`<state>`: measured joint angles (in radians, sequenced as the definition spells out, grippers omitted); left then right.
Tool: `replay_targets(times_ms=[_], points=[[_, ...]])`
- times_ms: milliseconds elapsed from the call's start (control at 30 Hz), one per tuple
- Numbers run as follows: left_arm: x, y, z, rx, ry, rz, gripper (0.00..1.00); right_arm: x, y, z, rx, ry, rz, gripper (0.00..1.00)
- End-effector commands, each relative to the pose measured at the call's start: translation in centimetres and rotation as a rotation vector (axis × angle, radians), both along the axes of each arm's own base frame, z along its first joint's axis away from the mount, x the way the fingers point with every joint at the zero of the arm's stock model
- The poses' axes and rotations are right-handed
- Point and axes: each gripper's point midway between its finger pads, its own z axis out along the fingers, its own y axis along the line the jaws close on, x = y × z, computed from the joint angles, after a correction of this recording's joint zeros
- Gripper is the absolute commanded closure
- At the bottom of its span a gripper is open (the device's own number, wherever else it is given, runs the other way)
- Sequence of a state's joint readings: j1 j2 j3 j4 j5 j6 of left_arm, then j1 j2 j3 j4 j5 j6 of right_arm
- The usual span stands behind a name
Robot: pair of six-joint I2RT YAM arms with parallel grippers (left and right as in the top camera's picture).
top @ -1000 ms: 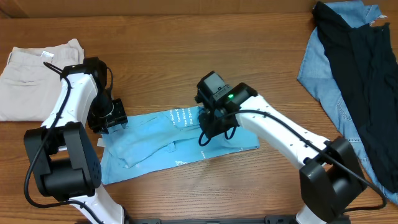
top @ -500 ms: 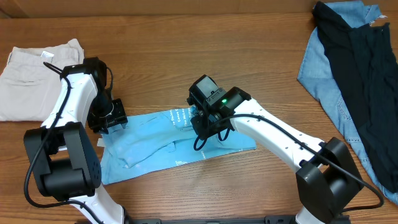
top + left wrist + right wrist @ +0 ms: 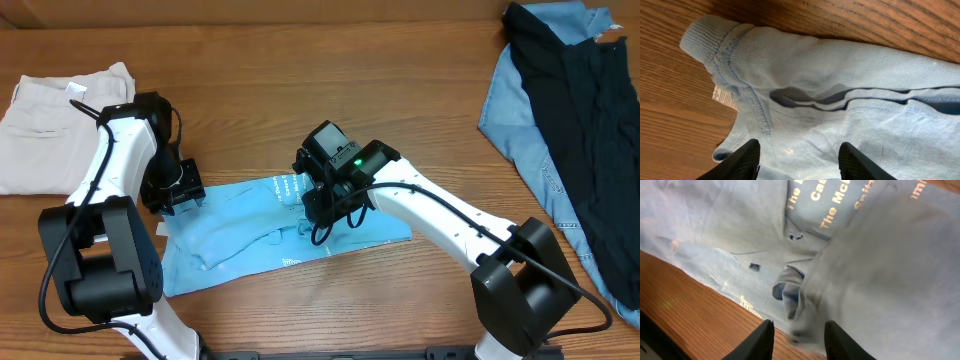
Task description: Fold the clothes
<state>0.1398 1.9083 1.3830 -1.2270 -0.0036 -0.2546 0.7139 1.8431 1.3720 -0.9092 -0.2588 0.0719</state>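
The brown wooden desk (image 3: 300, 80) carries a sky-blue T-shirt (image 3: 240, 240), lying flat and partly folded at its middle. Beige trousers (image 3: 50, 120) lie well off the shirt's left, and dark garments (image 3: 570, 120) well off its right. The left fingers (image 3: 747, 160) stand spread over the shirt's collar end, pinching nothing, probably waiting. The right arm (image 3: 430, 210) stretches across the shirt's lettering. The right fingers (image 3: 765, 337) are apart above a rumpled fold, apparently letting it settle.
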Motion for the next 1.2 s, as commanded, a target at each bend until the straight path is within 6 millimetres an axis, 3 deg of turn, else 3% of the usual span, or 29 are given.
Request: replay_targets(times_ms=[0,400,700,833,1167], points=[[0.5,0.3,0.8,0.006,-0.031,-0.003,0.46,0.7,0.3,0.5,0.010,-0.029,0.023,0.62],[0.5,0.3,0.8,0.006,-0.031,-0.003,0.46,1.1,-1.1,0.0,-0.070,-0.059,0.003,0.61],[0.4,0.3,0.8,0.006,-0.028,-0.003,0.46,5.0,-0.6,0.3,-0.078,-0.227,-0.055,0.62],[0.4,0.3,0.8,0.006,-0.029,-0.002,0.46,5.3,-0.3,-1.0,-0.085,-0.218,-0.054,0.55],[0.4,0.3,0.8,0.006,-0.030,-0.003,0.46,6.2,0.4,-5.6,-0.112,-0.188,-0.054,0.55]])
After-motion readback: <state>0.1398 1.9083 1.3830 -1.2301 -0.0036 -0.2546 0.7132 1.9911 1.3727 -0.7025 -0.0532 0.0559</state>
